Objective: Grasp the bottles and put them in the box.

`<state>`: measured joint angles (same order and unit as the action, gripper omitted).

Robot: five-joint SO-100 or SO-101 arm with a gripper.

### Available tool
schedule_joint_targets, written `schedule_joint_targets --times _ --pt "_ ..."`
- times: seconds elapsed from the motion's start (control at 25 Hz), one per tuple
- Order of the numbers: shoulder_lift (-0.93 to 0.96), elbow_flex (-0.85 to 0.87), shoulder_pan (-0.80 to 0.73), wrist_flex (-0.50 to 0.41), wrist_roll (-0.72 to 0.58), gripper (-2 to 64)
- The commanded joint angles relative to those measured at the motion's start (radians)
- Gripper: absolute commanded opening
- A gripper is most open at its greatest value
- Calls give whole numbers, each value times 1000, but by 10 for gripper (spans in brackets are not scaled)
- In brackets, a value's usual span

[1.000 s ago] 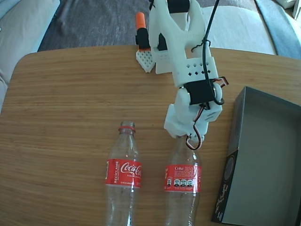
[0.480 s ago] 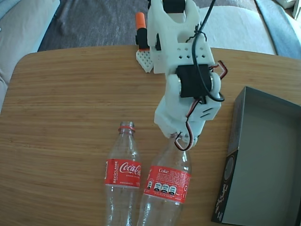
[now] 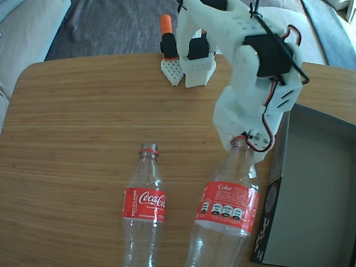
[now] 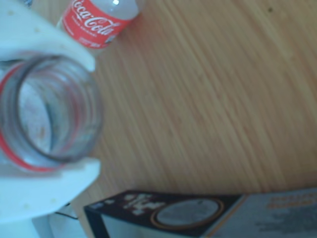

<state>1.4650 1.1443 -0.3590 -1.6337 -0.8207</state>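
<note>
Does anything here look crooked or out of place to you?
One bottle is tilted, its neck pinched between the gripper's white fingers, so it leans toward the dark box. The other bottle lies flat on the table. Both bottles are capless and look empty. Nothing is spilled or visibly damaged.

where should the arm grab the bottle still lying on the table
At the neck, just below the red ring. The lying bottle is flat on the table, mouth toward the arm's base, body running off the picture's bottom edge. The narrow neck probably suits the jaws better than the body. Come down from above, fingers either side.
</note>
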Motion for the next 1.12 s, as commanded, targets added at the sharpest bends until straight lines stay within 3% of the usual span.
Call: schedule_joint_targets --times 0.0,0.32,0.8,1.08 --pt "34 -110 -67 -51 89 -4" --pt "34 -161 -272 -80 354 -4" --pt "18 -161 -574 -66 376 -4" --pt "0 -147 -687 -2 416 -4"
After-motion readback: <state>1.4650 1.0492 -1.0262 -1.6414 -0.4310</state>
